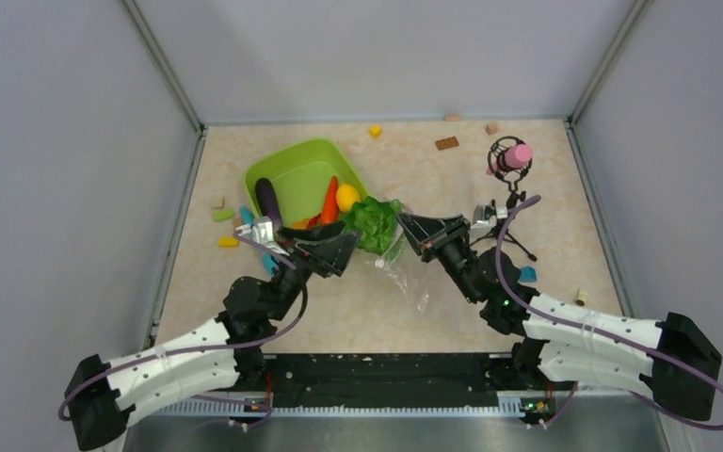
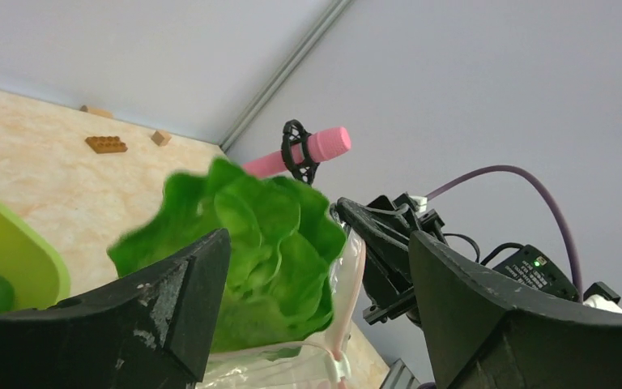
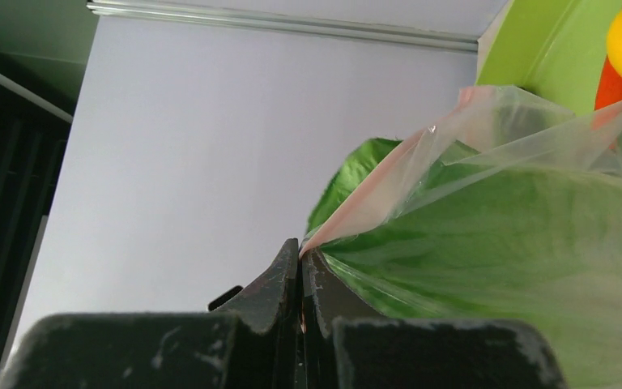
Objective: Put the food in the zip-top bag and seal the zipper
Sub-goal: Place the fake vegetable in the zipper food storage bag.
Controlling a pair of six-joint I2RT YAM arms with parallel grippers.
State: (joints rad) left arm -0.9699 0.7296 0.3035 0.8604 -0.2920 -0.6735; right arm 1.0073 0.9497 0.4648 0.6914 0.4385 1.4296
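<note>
The pale green cabbage sits in the mouth of the clear zip-top bag, its top sticking out. My right gripper is shut on the bag's pinkish zipper edge and holds the mouth up. In the right wrist view the gripper pinches that strip, and the cabbage shows through the film. My left gripper is open beside the cabbage. In the left wrist view the cabbage and zipper lie between its spread fingers. The eggplant, carrot and lemon lie in the tray.
The lime-green tray stands behind the left gripper. A pink microphone on a black stand is at the back right. Small blocks lie at the left, at the back and by the right arm. Walls enclose three sides.
</note>
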